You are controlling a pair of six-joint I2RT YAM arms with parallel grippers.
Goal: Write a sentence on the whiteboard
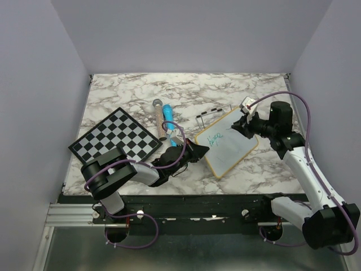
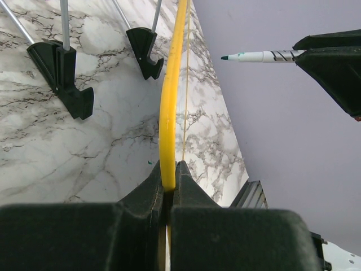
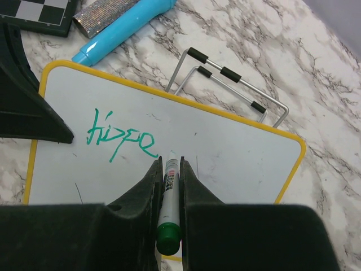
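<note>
On the whiteboard (image 3: 237,164), toward one end, a single word of green handwriting (image 3: 121,138) reads roughly "Hope". The marker (image 3: 171,186) above the whiteboard carries print too small to read.

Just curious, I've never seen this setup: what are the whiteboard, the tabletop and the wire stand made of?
Whiteboard: smooth white panel, likely coated; yellow rim looks like glossy plastic or paint.
Tabletop: marble-patterned, grey veins, possibly printed laminate rather than stone.
Wire stand: silvery metal rod with black sleeves, probably rubber or plastic.
</note>
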